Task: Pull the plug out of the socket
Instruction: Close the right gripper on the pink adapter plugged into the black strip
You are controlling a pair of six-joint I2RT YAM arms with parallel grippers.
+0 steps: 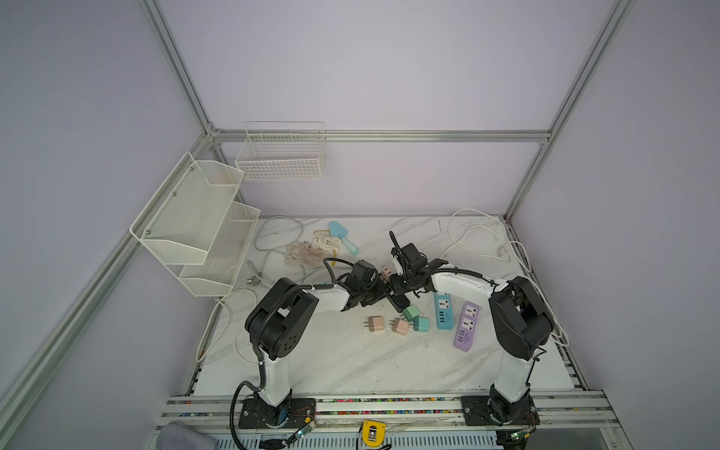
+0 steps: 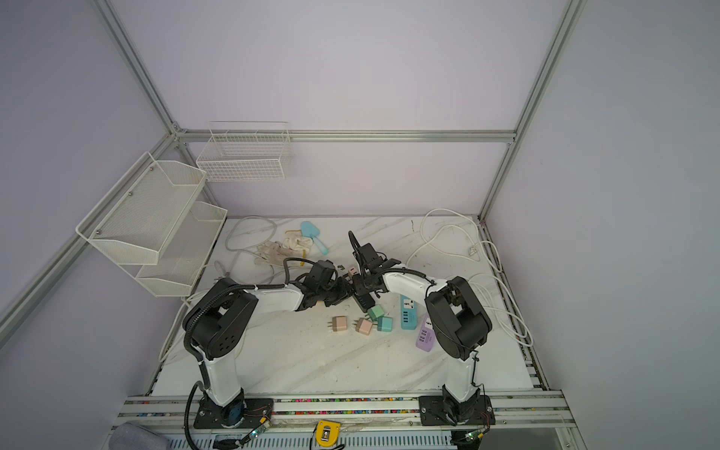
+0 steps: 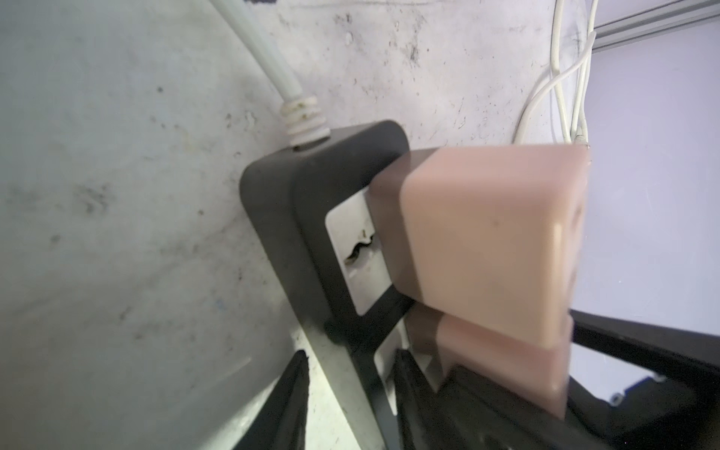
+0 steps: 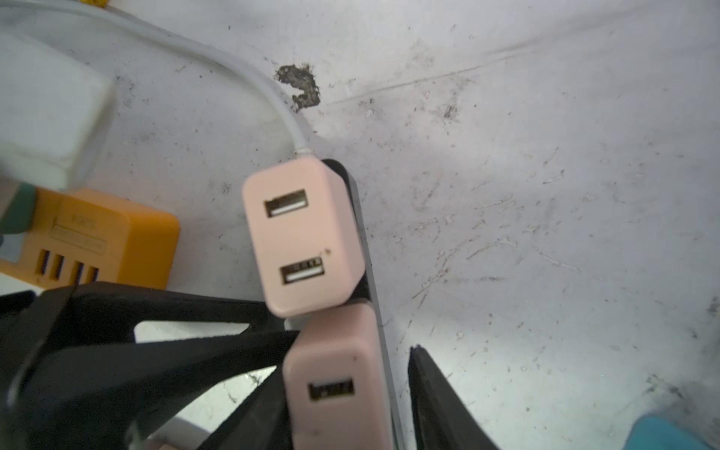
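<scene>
**Both grippers nose to nose at the black strip**

You've got both arms folded at the elbow, white forearms angled in from either side, wrists almost touching over the black rectangular plastic power strip [image 1: 398,302] that lies on the white marble-pattern tabletop [image 1: 350,362].

Two blocks are plugged into that strip. A pink square plastic charger plug with two USB ports [image 4: 304,237] sits at the end where the white cable [image 3: 272,70] enters. A second pink charger plug [image 4: 335,389] sits next along the strip, touching the first.

Your right gripper [image 4: 346,362] straddles that second plug, looking down on its USB face. One finger lies against the plug's side, and the other stands off the strip's far edge with a sliver of table showing between. The jaws are apart and nothing is pinched.

Your left gripper [image 3: 350,352] has a finger on either side of the strip's body, close by the second plug. You can't tell from these views whether they bite on it.

As for writing, the orange plastic power strip [image 4: 109,233] near the black strip carries raised lettering above its USB slots, but it is too blurred to read.
</scene>
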